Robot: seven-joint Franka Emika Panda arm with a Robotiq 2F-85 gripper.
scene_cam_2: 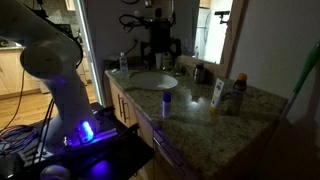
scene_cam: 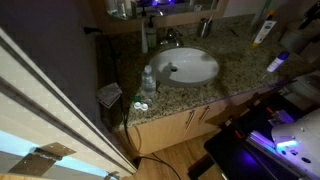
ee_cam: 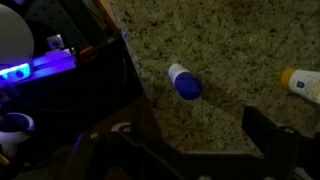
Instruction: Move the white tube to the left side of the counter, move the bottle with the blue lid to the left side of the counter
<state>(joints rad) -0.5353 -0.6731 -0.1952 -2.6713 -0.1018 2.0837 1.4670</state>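
The bottle with the blue lid (scene_cam_2: 167,103) stands near the front edge of the speckled granite counter (scene_cam_2: 200,118). It also shows in an exterior view (scene_cam: 277,62) and from above in the wrist view (ee_cam: 185,82). The white tube (scene_cam_2: 218,93) stands further back and also shows in an exterior view (scene_cam: 263,32). Its yellowish end is at the wrist view's right edge (ee_cam: 303,85). My gripper (ee_cam: 197,128) is open and empty, high above the counter (ee_cam: 220,40). The blue lid lies just beyond the gap between the fingers. The gripper hangs dark over the sink area in an exterior view (scene_cam_2: 160,58).
An oval white sink (scene_cam: 190,66) with a faucet (scene_cam: 170,38) fills the counter's middle. A clear water bottle (scene_cam: 148,80) stands beside the sink. A brown bottle (scene_cam_2: 237,95) stands next to the tube. The robot's cart with blue lights (scene_cam_2: 85,130) is close to the counter's front.
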